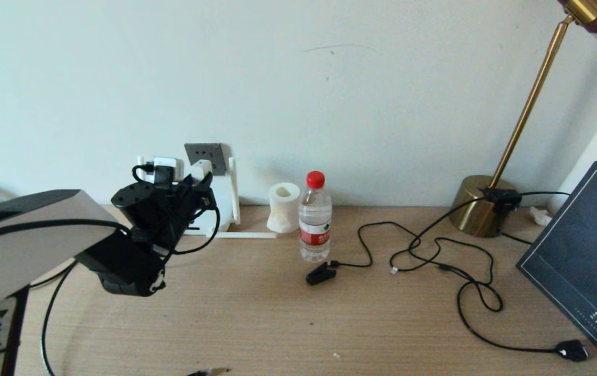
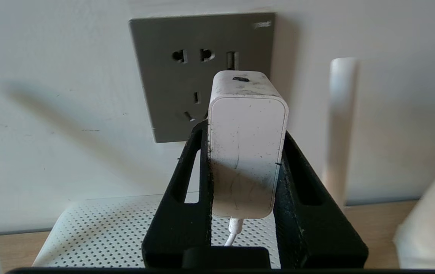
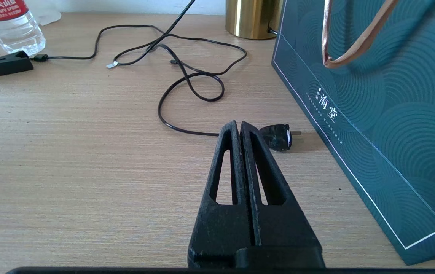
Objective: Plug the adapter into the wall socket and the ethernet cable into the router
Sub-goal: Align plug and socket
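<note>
My left gripper point(image 1: 201, 176) is shut on the white adapter point(image 2: 246, 144), whose thin white cord hangs below it. The adapter is held upright just in front of the lower right part of the dark grey wall socket point(image 2: 187, 76); its pins are hidden. Beneath it lies the white perforated router point(image 2: 99, 232), with a stick antenna point(image 2: 339, 125) beside it. The ethernet cable's clear-tipped connector point(image 1: 394, 270) lies loose on the desk left of the bottle. My right gripper point(image 3: 239, 126) hovers shut and empty over the desk's right side.
A water bottle point(image 1: 315, 219) and a white roll point(image 1: 283, 206) stand right of the router. A black clip-like plug point(image 1: 320, 273), tangled black cords and a black plug point(image 3: 278, 137) lie on the desk. A brass lamp base point(image 1: 478, 209) and a dark bag point(image 1: 580, 261) fill the right.
</note>
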Tool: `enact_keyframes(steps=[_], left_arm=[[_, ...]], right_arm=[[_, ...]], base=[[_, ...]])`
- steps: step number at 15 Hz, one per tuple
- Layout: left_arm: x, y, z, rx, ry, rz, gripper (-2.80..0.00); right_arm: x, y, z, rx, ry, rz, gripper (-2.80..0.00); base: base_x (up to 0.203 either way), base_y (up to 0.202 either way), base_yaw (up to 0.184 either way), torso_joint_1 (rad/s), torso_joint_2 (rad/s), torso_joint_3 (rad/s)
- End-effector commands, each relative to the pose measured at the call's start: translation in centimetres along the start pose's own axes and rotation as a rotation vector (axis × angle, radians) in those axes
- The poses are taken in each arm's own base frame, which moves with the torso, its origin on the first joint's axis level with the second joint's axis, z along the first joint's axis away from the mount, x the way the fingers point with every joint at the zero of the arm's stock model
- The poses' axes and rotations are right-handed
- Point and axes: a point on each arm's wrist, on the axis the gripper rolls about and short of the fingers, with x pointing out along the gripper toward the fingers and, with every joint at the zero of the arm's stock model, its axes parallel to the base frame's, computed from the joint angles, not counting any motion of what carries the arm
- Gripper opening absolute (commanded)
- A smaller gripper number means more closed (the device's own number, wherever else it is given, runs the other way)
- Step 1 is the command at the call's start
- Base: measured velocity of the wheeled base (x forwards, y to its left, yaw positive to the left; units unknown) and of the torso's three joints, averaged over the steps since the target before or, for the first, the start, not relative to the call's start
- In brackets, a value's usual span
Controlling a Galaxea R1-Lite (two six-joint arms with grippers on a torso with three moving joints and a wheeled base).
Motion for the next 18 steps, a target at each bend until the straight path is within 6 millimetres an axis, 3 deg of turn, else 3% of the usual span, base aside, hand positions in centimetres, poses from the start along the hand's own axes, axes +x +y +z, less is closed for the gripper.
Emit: enact_keyframes(steps=[1,6,18], left_arm=[[0.3,0.2,-0.5,0.0,-0.006,0.018,-2.8],[0.4,0.6,0.2,-0.016,-0.025,0.068,-2.8],[1.8,1.1,-0.3,-0.02,-0.06,0.093,-2.8]], right_arm=[[0.0,0.0,0.0,0.0,0.001,0.0,-2.8],[0.0,0.0,0.0,0.0,0.001,0.0,-2.8],[0.0,0.0,0.0,0.0,0.001,0.0,-2.8]], base=[[0.0,0.0,0.0,0.0,0.0,0.0],[0.0,0.0,0.0,0.0,0.0,0.0],[0.0,0.0,0.0,0.0,0.0,0.0]])
